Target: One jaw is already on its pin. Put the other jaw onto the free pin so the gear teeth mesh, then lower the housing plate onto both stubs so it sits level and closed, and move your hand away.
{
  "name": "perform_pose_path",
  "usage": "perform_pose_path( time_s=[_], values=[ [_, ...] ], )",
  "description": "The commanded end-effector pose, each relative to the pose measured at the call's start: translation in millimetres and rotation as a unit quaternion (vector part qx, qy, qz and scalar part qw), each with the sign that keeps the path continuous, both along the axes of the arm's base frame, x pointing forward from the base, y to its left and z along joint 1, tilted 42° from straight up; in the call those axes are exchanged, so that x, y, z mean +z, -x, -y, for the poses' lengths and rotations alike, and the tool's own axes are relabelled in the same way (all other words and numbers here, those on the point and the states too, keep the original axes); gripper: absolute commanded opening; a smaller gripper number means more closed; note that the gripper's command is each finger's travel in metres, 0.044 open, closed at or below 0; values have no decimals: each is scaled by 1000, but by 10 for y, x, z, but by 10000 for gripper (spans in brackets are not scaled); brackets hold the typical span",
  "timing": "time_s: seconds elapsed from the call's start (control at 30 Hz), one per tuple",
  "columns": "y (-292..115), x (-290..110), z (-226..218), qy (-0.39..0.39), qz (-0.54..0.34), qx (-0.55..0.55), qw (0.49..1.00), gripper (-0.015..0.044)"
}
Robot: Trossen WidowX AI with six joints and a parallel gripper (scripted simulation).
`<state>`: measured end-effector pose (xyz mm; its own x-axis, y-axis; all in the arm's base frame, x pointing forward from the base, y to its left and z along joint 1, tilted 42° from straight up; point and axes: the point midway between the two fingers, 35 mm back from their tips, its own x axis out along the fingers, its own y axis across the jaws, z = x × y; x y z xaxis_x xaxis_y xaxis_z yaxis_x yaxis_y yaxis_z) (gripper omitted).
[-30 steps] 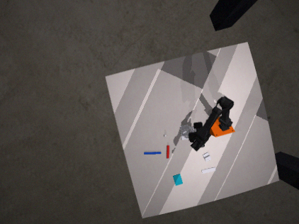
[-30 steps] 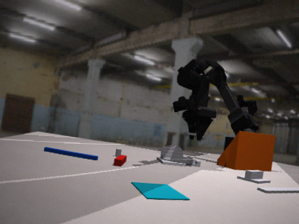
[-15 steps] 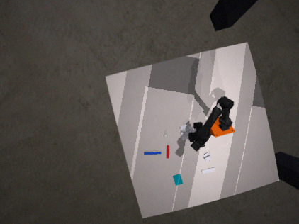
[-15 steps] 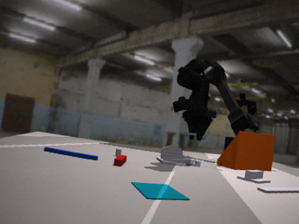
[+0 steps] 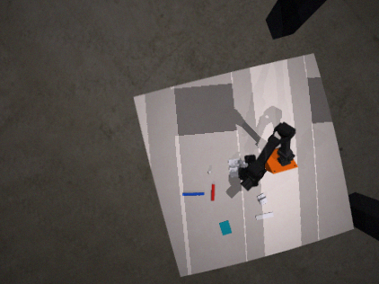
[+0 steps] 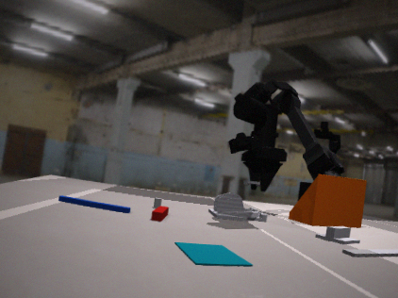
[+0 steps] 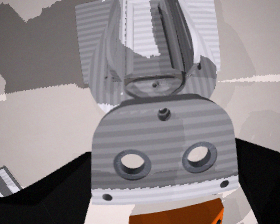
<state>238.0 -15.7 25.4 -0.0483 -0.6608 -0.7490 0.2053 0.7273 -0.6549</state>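
My gripper (image 7: 163,153) (image 6: 259,187) is shut on the grey housing plate (image 7: 162,132), gripping its two side edges. The plate has two round holes and shows large in the wrist view. It hangs above the table, near the grey gripper assembly (image 6: 228,205) (image 5: 233,164). That assembly stands on the table, with a rounded upright plate and low parts in the exterior view. In the wrist view its base (image 7: 90,45) and long grey jaw-like parts show beyond the held plate. The pins, the stubs and any meshing of gear teeth cannot be made out; the held plate hides part of the assembly.
The orange arm base (image 5: 282,164) (image 6: 335,201) stands beside the assembly. A small grey block on a foot (image 5: 261,199) (image 6: 339,234), a pale flat bar (image 5: 264,216), a teal plate (image 5: 225,227) (image 6: 213,255), a red block (image 5: 213,192), a blue bar (image 5: 193,194) and a small grey cylinder (image 6: 157,203) lie around.
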Motion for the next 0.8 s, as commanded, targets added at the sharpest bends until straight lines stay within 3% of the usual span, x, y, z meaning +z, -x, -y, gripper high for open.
perform_pose_path(
  time_s=[0.0,0.77],
  values=[
    [15,-57,53,2,-4,2,1000,351],
    [46,-331,309,3,-5,3,1000,351]
  ],
)
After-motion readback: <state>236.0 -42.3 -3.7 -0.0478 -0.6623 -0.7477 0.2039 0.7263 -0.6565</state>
